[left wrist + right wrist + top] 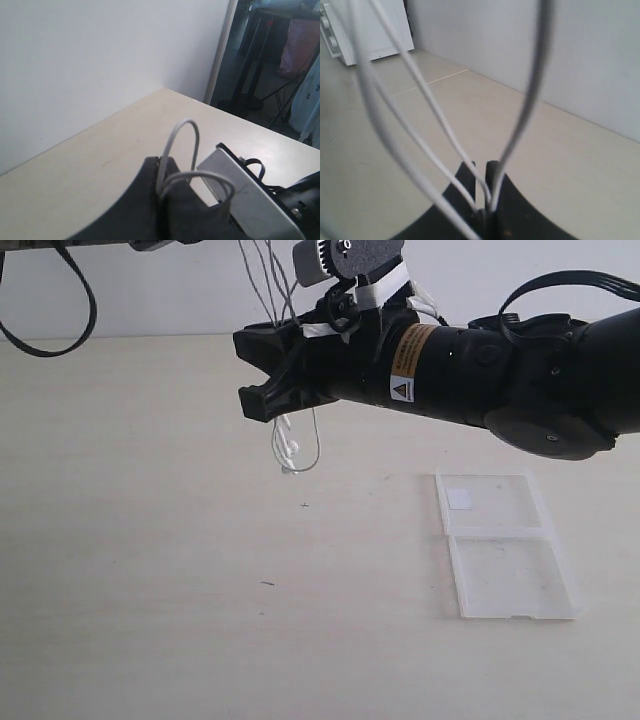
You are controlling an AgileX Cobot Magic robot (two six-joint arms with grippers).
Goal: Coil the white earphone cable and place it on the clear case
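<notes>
Nearest in the exterior view, the clear case [505,570] lies flat on the worktop [150,620] at about 4 o'clock from the scene's middle, with both halves spread open. Its long axis runs roughly 12 to 6, leaning a little toward 5, and the small white sticker [460,498] is on the far half. Nothing rests on it.

Farther back and raised off the worktop, the right tool [262,370] reaches across toward 9 o'clock. Its wrist view shows the tips drawn narrow on several strands of the white earphone cable [290,448]. The cable hangs in the air, well apart from the case. Its long axis is upright: strands run to 12 o'clock out of the picture, and a short loop with what look like the earbuds dangles at 6 below the tool. The left tool [161,167] is outside the exterior view; its own camera shows it closed on two small loops of the same wire.

The step in hand appears to be gathering the wire into a bundle between the two pinches, with placing not yet begun. To do it well, neither pinch should open until the loops match in length, since so thin a wire probably springs apart once slack. The carry toward 4 o'clock is best slow, with the dangling end lowered onto the case first.
</notes>
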